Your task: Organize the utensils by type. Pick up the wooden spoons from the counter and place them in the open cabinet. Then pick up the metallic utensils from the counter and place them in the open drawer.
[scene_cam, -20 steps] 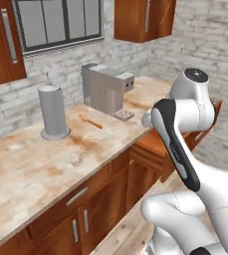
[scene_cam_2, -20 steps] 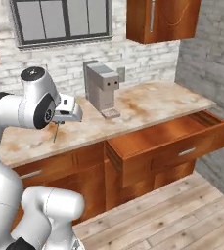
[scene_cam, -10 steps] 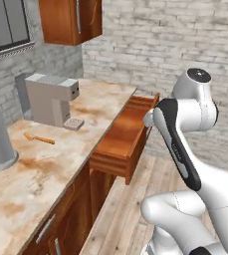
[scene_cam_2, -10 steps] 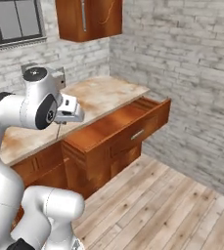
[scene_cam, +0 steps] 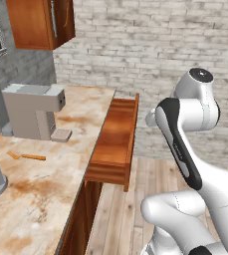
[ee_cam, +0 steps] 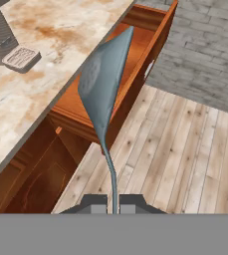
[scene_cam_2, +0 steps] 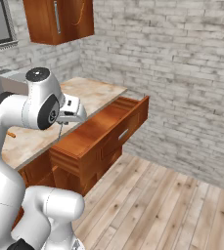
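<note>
End effector (ee_cam: 113, 201) pinching thin grey metal spatula (ee_cam: 103, 84) by its stem, flat blade hanging over open smooth-wood drawer (ee_cam: 140, 37). Slim wooden spoon (scene_cam: 27, 156) lying on blotchy marbled desk (scene_cam: 46, 174) near boxy grey coffee machine (scene_cam: 33, 110).

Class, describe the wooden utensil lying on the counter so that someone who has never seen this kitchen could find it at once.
Start at the marbled counter and find the grey coffee machine standing on it. Just in front of the machine, lying flat on the stone, is the wooden spoon. Its slim orange-brown shape sets it apart from the bulky grey machine.
</note>
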